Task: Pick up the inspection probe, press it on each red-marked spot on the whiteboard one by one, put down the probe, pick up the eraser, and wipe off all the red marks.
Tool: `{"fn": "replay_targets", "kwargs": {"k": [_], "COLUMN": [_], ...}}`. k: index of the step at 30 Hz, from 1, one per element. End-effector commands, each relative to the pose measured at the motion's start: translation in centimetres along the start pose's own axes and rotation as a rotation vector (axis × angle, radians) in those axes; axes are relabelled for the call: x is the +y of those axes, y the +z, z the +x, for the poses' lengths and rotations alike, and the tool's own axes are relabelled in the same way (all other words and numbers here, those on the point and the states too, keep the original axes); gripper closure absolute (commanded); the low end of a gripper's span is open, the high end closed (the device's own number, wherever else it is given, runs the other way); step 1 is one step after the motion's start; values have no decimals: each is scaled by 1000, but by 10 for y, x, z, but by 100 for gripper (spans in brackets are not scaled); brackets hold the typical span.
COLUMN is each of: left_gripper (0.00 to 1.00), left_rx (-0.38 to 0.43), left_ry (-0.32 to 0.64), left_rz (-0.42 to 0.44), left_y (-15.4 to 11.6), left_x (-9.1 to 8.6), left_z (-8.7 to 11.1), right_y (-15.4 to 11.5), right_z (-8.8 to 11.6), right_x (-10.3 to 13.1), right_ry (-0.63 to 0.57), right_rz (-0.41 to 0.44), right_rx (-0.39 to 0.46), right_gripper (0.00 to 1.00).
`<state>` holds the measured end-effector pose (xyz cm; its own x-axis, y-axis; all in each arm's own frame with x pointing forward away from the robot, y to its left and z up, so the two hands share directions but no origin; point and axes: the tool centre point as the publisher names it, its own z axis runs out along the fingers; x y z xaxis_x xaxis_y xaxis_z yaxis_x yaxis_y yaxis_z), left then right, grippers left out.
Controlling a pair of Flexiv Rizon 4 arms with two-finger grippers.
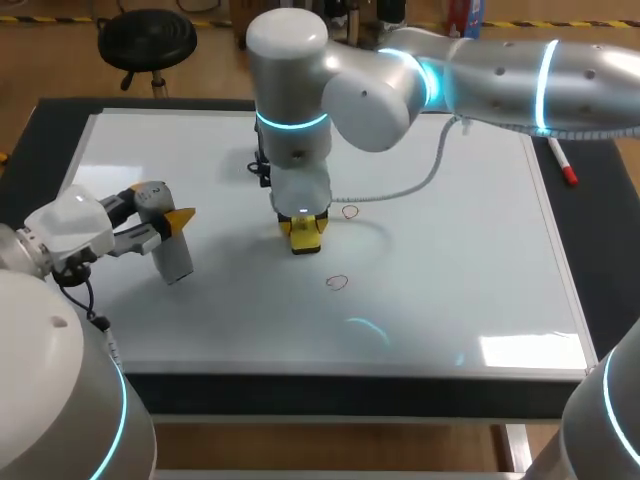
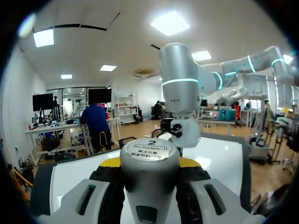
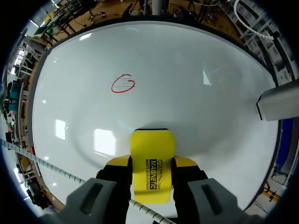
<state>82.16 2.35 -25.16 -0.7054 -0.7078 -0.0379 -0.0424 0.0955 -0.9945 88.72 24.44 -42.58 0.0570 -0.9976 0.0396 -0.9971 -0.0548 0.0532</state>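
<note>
A white whiteboard (image 1: 450, 250) covers nearly all of a dark tabletop (image 1: 350, 395), and from where I stand two small red marks show on it in the head view. One red mark (image 1: 349, 211) sits near the middle of the frame and the other red mark (image 1: 337, 282) a little lower. In the right wrist view one scribbled red ring (image 3: 123, 84) lies ahead of the fingers, apart from them. The yellow eraser (image 1: 303, 232) stands just left of the upper mark, near but not on it, with its lower end down at the board. The right gripper (image 1: 302, 222) has its fingers clamped on the eraser (image 3: 150, 165) from both sides, a yellow tip against each flank. Its arm (image 1: 500, 70) comes in from the upper right of the frame and bends down over the middle of the board. At the left of the frame the left gripper (image 1: 165, 225) has its fingers closed on the grey inspection probe (image 1: 172, 255), which hangs tilted over the board's left part. I cannot tell whether its lower end touches the surface. In the left wrist view the probe's labelled end (image 2: 149, 163) sits squeezed between the two yellow tips. A red-capped marker pen (image 1: 562, 162) lies on the dark tabletop just past the board's right edge, in the upper right of the frame.
</note>
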Motion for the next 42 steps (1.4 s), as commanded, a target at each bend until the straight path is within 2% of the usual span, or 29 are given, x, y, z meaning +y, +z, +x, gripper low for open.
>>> {"fn": "replay_targets", "kwargs": {"k": [1, 8, 11, 17, 23, 28, 42], "left_gripper": [100, 100, 100, 100, 100, 100, 100], "left_rx": [-17, -17, -17, -17, -17, -17, -17], "left_ry": [3, 3, 3, 3, 3, 3, 3], "left_rz": [-1, -1, -1, -1, -1, -1, -1], "left_y": [5, 5, 5, 5, 5, 5, 5], "left_x": [0, 0, 0, 0, 0, 0, 0], "left_z": [3, 3, 3, 3, 3, 3, 3], "right_y": [-2, -8, -16, -41, -51, -55, -39], "right_z": [16, 26, 31, 55, 99, 134, 228], "right_x": [3, 2, 0, -14, -36, -47, -74], "right_ry": [3, 25, 44, 113, 230, 333, 575], "right_rz": [10, 18, 13, 21, 47, 33, 2], "right_rx": [-12, -10, -43, -90, -97, -151, -98], "right_gripper": [100, 100, 100, 100, 100, 100, 100]}}
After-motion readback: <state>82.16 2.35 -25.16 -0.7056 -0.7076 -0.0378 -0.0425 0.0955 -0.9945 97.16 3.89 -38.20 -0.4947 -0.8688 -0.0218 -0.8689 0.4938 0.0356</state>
